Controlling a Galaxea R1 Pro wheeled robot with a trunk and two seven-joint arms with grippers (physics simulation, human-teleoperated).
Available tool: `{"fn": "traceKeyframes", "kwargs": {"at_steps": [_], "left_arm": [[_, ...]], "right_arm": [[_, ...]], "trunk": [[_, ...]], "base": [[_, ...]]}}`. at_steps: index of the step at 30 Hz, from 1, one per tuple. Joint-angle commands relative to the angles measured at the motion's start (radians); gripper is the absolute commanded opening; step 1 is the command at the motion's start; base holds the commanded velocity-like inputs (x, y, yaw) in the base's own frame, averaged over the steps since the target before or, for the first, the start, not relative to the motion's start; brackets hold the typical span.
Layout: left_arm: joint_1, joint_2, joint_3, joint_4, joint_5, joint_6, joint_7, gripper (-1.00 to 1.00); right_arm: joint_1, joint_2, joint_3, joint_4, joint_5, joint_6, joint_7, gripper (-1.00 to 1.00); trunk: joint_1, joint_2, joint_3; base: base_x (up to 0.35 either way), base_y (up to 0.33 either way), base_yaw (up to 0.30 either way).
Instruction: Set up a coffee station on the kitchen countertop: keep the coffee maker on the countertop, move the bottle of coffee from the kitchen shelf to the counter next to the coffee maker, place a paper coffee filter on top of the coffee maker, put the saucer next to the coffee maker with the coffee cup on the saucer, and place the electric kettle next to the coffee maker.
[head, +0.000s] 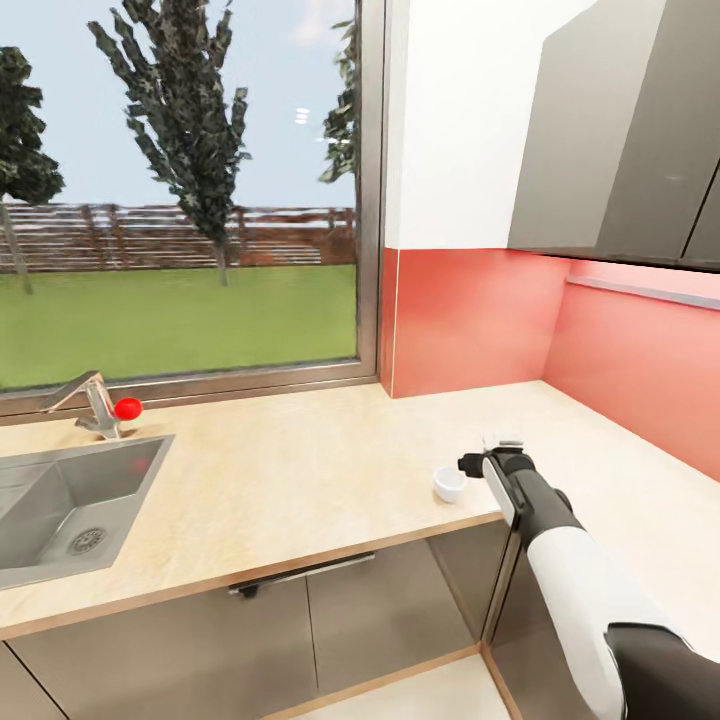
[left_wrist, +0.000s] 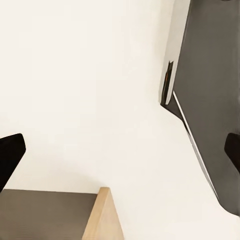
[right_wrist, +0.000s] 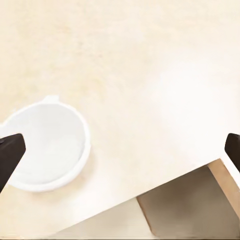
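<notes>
A: What do we have of the task's things?

B: We see the coffee cup (head: 449, 483), small, white, rounded, upright on the kitchen countertop (head: 300, 480), near the front edge and close to the inner corner where the worktop turns. In the right wrist view the cup (right_wrist: 47, 147) shows from above: open mouth up, nothing inside, sitting straight on the pale wood grain w/ a small nub on its rim.

A: And the gripper?

B: Right gripper (head: 490, 452) hovers just beside the cup, on its right side in the head view, above the counter. In the wrist view its two dark fingertips (right_wrist: 10, 152) stand wide apart at the frame's edges, one overlapping the cup's rim in the picture; nothing is between them, so it's released, not grasping. Whether that tip actually touches the cup, we can't tell.

A: The arm?

B: White forearm w/ a black wrist section reaches in from lower right of the head view.

A: Left side?

B: In the left wrist view the left gripper's (left_wrist: 120, 155) black fingertips are spread apart too, holding nothing, over pale floor, a grey cabinet front and a strip of wood edge.

A: Surroundings?

B: Steel sink (head: 70, 500) set into the counter at far left, tap (head: 95, 400) w/ a red knob behind it. Big window (head: 180, 190) w/ grass, trees, fence. Coral-red backsplash (head: 480, 320) in the corner, grey wall cabinets (head: 620, 130) upper right, glossy grey-brown cabinet fronts (head: 330, 620) below.
</notes>
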Motion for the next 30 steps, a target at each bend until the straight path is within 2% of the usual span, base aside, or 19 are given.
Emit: {"fn": "traceKeyframes", "kwargs": {"at_steps": [1,7,15,30], "left_arm": [[0.001,-0.001,0.007,-0.004,-0.01,0.007,-0.001,1.0],[0.001,-0.001,0.007,-0.004,-0.01,0.006,-0.002,1.0],[0.0,0.003,0.008,-0.004,-0.009,-0.001,-0.002,1.0],[0.0,0.001,0.008,-0.004,-0.009,0.0,-0.002,1.0]], "right_arm": [[-0.001,0.001,-0.001,0.014,0.002,0.005,-0.001,1.0],[0.0,0.002,-0.001,0.039,0.001,0.005,-0.001,1.0],[-0.001,0.002,-0.001,0.053,0.001,0.004,-0.001,1.0],[0.001,0.002,-0.001,0.106,-0.001,0.002,0.001,1.0]], "trunk": [[0.0,-0.002,-0.002],[0.0,-0.002,-0.002],[0.0,-0.002,-0.002],[0.0,-0.002,-0.002]], "base": [[0.0,0.0,0.0],[0.034,0.0,0.0],[0.226,0.0,0.0],[0.009,0.0,0.0]]}}
